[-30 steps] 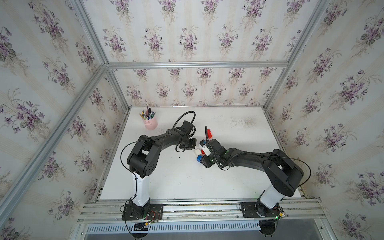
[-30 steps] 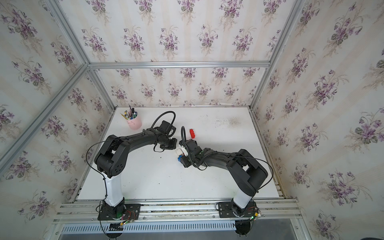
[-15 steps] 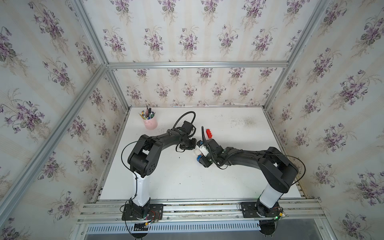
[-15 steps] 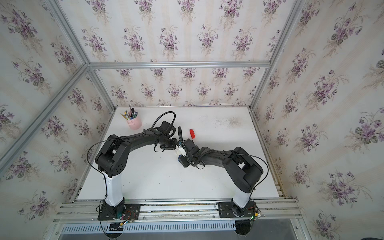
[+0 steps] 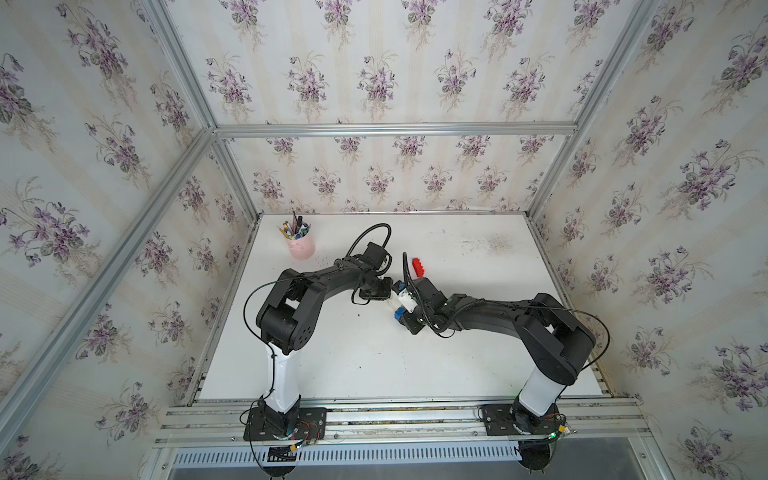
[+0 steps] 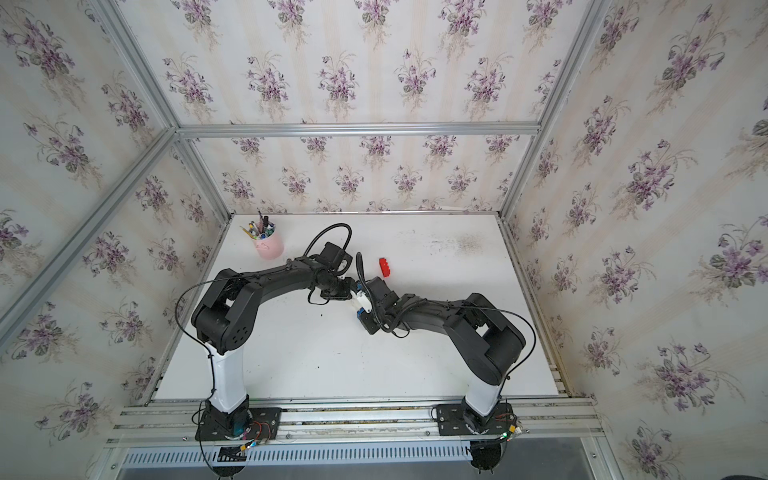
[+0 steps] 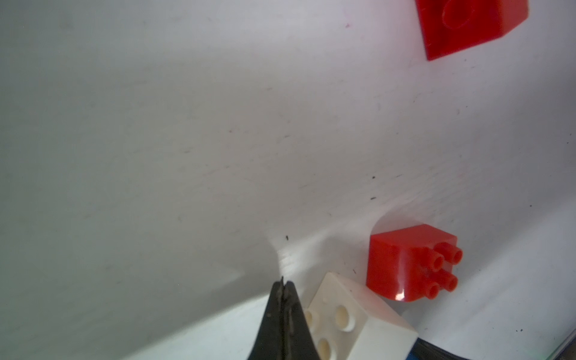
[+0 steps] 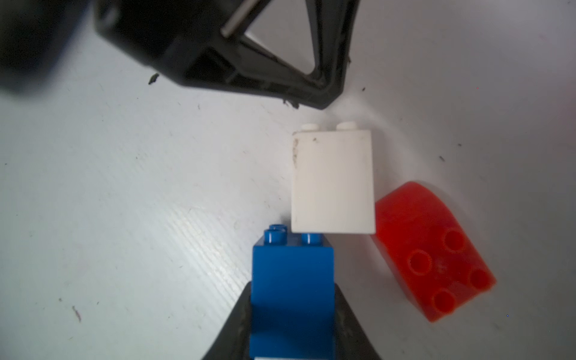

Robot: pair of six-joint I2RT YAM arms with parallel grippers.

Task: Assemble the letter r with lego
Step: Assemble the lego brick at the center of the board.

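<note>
Inside the right hand (image 8: 293, 299), the blue brick (image 8: 293, 268), gripped, studs at the white brick (image 8: 333, 180); left hand (image 7: 282, 291) pinched closed.

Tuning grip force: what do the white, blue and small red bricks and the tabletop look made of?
The white brick: hard moulded plastic, matte, dark scuffs along one edge.
The blue brick: same plastic, glossier, bright highlights on its studs.
The small red brick: glossy plastic, seemingly slightly translucent.
The tabletop: white semi-matte board with fine ridged sheen and scratches; laminate or paint, cannot tell.
</note>
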